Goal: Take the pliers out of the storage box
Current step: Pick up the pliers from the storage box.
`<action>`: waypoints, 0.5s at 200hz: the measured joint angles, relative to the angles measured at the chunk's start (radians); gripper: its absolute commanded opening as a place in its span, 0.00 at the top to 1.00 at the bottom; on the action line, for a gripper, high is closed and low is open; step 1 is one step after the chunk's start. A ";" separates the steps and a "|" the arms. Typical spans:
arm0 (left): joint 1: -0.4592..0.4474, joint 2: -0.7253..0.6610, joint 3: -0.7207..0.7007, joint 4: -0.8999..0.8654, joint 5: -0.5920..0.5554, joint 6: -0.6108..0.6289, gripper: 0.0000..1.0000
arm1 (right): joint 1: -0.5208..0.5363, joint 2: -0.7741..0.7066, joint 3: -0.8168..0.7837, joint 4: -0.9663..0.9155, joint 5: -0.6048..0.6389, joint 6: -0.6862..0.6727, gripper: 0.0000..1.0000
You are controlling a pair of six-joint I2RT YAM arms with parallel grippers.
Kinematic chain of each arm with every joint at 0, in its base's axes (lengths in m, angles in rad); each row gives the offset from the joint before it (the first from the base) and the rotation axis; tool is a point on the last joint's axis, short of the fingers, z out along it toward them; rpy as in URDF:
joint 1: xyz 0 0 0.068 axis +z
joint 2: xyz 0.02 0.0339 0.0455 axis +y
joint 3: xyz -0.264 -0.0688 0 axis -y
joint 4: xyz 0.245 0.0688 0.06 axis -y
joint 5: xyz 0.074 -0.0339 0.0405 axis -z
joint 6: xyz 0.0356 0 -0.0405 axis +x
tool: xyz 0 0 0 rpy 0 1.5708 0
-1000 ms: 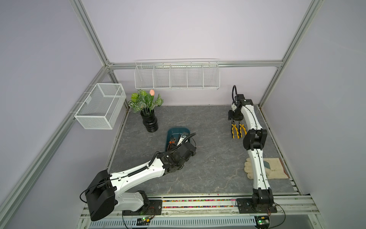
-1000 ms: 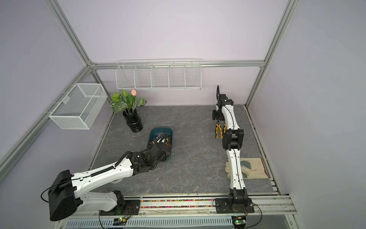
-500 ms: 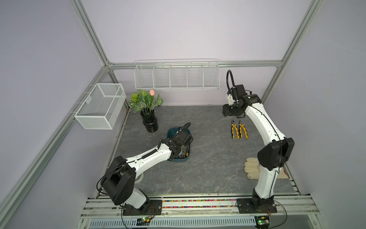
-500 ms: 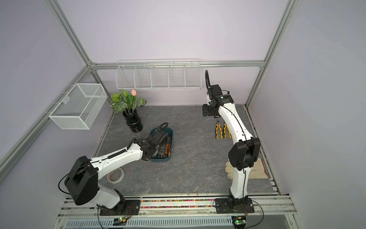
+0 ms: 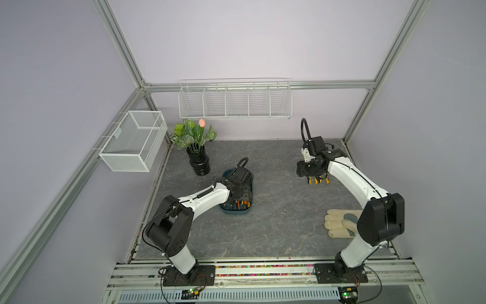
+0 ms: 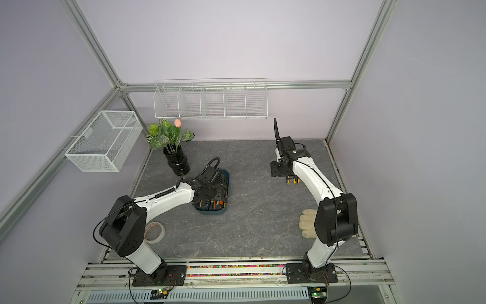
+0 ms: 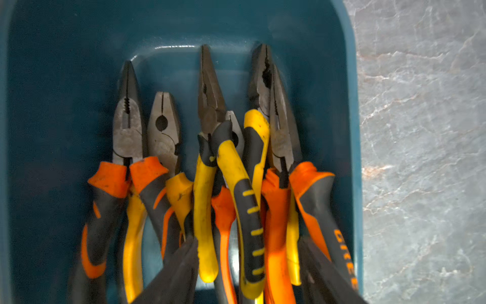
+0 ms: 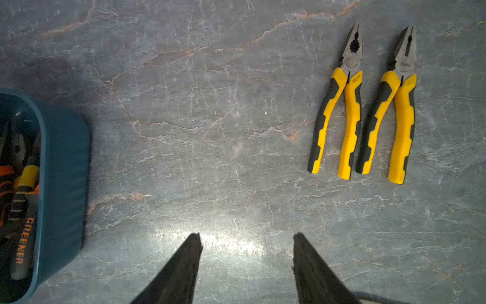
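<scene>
left wrist view: pliers (image 7: pixel 205 210) overlap in the storage box (image 7: pixel 52 79), handles crossing.

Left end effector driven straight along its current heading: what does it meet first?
Probably the pliers handles piled in the storage box, right between the left end effector tips; depth is unclear.

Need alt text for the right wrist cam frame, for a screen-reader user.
Two yellow-and-black pliers lie side by side on the grey marbled tabletop, apart from the dark teal storage box, which holds more pliers at the frame's edge. The right gripper hangs open and empty over bare tabletop, nearer the camera.
</scene>
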 measured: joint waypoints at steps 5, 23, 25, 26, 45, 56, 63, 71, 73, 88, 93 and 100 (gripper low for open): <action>0.002 -0.003 -0.002 0.003 0.002 -0.004 0.37 | 0.000 -0.003 -0.005 0.006 -0.001 0.001 0.42; 0.012 -0.024 -0.021 0.029 0.014 -0.008 0.37 | 0.001 -0.012 -0.023 0.024 -0.002 0.005 0.42; 0.014 -0.029 -0.025 0.033 0.019 -0.009 0.37 | 0.002 -0.013 -0.023 0.025 -0.002 0.005 0.42; 0.015 -0.031 -0.027 0.035 0.021 -0.009 0.37 | 0.002 -0.013 -0.024 0.026 -0.002 0.005 0.42; 0.038 -0.074 -0.079 0.077 0.066 -0.017 0.37 | 0.004 -0.013 -0.031 0.037 -0.002 0.005 0.42; 0.050 -0.091 -0.098 0.084 0.076 -0.024 0.38 | 0.006 -0.014 -0.036 0.045 -0.002 0.007 0.42; 0.055 -0.100 -0.105 0.080 0.071 -0.027 0.38 | 0.008 -0.015 -0.041 0.049 -0.002 0.008 0.42; 0.060 -0.112 -0.107 0.066 0.051 -0.027 0.39 | 0.011 -0.016 -0.047 0.051 -0.002 0.008 0.42; 0.061 -0.115 -0.107 0.061 0.044 -0.026 0.39 | 0.012 -0.016 -0.048 0.052 -0.002 0.008 0.42; 0.061 -0.136 -0.103 0.022 -0.018 -0.017 0.39 | 0.023 -0.018 -0.059 0.054 -0.002 0.011 0.42; 0.061 -0.139 -0.097 0.000 -0.043 -0.012 0.40 | 0.026 -0.019 -0.061 0.055 -0.002 0.011 0.42; 0.061 -0.140 -0.085 -0.030 -0.076 -0.004 0.42 | 0.030 -0.019 -0.065 0.057 -0.002 0.012 0.42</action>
